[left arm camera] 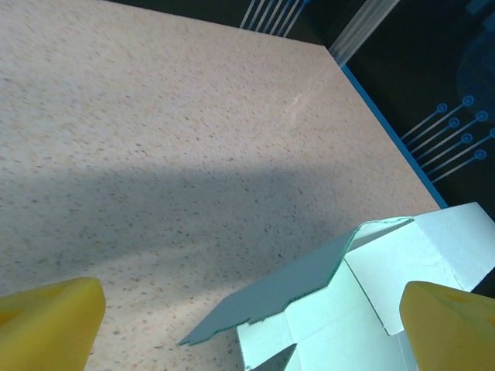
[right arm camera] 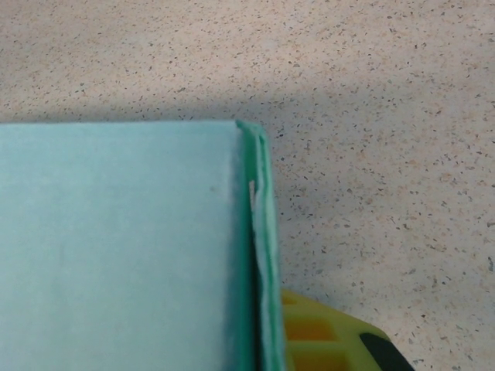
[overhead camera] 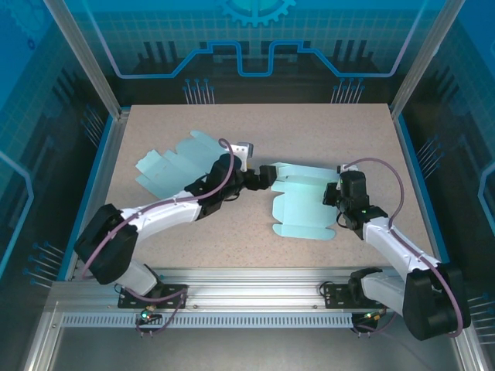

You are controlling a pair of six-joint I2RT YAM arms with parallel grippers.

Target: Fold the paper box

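Note:
The light teal paper box [overhead camera: 302,205] lies partly folded on the table, right of centre. My right gripper [overhead camera: 337,196] is shut on its right side. In the right wrist view the doubled-over wall [right arm camera: 260,255] stands pinched against a yellow finger [right arm camera: 325,340], beside the pale panel [right arm camera: 116,247]. My left gripper [overhead camera: 263,176] hovers open at the box's upper left corner. The left wrist view has its yellow fingers [left arm camera: 46,321] spread wide, with a raised darker flap [left arm camera: 294,290] and the paper box [left arm camera: 371,309] between them, touching neither.
A second teal cardboard blank [overhead camera: 174,166] lies flat at the left, partly under my left arm. The speckled tabletop [overhead camera: 255,127] is bare toward the back. Metal frame posts [overhead camera: 81,54] and blue rails border the table.

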